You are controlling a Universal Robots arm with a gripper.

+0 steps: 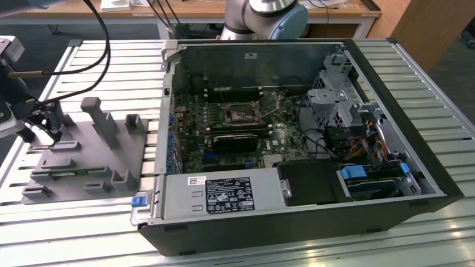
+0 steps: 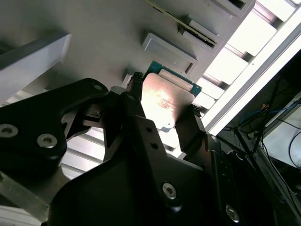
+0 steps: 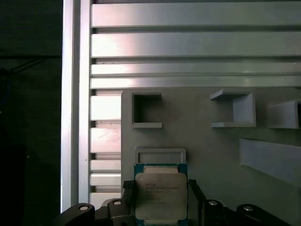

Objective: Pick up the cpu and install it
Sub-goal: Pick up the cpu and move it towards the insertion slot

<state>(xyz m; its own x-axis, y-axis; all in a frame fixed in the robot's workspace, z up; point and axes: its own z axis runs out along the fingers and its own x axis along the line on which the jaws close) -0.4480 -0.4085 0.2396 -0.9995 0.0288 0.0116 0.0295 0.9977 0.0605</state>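
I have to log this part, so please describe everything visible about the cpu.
The cpu is a flat square chip with a silver metal lid carrying faint print, set on a green board. The gripper clamps two opposite sides of it, over the gray fixture. Its underside does not touch the fixture.

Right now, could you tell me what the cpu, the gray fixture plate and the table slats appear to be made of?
The cpu: probably a metal lid, brushed silver with soft glare, on a green circuit-board edge. The gray fixture plate: likely plastic, matte and evenly gray, no reflections. The table slats: apparently aluminium, pale satin with bright streaks.
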